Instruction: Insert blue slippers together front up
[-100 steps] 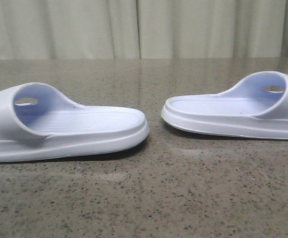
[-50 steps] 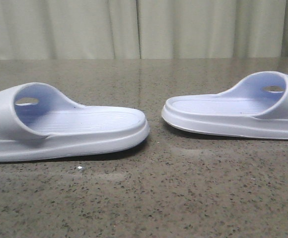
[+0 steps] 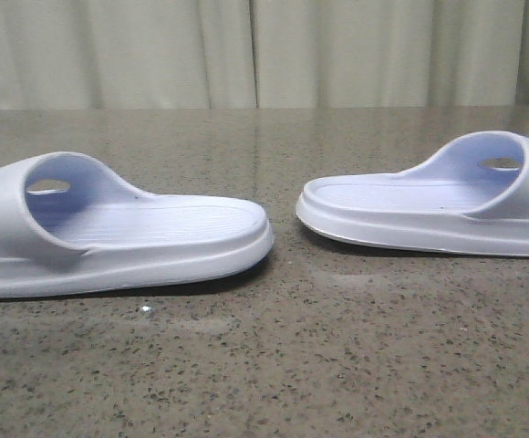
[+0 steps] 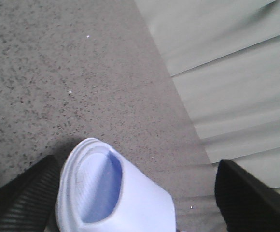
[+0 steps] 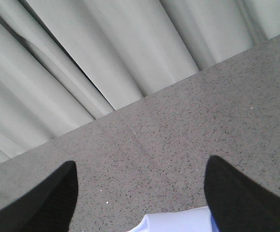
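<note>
I am seeing both blue slippers lying apart on the counter, nothing joined yet: the left slipper sits between my left tool's wide fingers, the right slipper under my right tool (also wide), so all grasping remains

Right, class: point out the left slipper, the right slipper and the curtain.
left slipper (image 3: 155, 233), front view, on its ribbed footbed.
right slipper (image 3: 401, 196), front view, on its footbed.
curtain (image 3: 264, 50), front view, on a fold.
</note>
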Motion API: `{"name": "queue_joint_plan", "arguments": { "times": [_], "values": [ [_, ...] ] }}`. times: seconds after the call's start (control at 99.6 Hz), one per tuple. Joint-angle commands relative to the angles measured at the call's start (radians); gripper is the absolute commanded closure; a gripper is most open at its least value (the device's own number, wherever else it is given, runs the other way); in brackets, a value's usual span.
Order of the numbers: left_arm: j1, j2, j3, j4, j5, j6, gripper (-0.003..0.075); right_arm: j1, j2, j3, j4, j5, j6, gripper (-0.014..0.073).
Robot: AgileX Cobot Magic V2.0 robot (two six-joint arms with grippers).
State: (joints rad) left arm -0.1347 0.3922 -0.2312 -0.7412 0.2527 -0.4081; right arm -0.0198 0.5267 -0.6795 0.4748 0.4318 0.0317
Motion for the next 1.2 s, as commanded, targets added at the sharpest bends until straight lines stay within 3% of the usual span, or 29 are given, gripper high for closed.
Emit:
{"name": "queue_joint_plan", "arguments": {
  "times": [0.0, 0.683, 1.195],
  "values": [
    [-0.006, 0.046, -0.025, -0.020, -0.064, -0.014, 0.0149, -0.001, 0.010, -0.037, 0.015, -0.066, -0.004, 0.0116],
    [-0.008, 0.211, -0.027, -0.049, -0.062, -0.004, 0.0150, -0.001, 0.010, -0.037, 0.015, -0.066, -0.004, 0.0116],
    [-0.008, 0.338, -0.114, -0.063, -0.003, 0.135, 0.0150, -0.001, 0.010, -0.037, 0.015, -0.066, -0.004, 0.0116]
  ]
}}
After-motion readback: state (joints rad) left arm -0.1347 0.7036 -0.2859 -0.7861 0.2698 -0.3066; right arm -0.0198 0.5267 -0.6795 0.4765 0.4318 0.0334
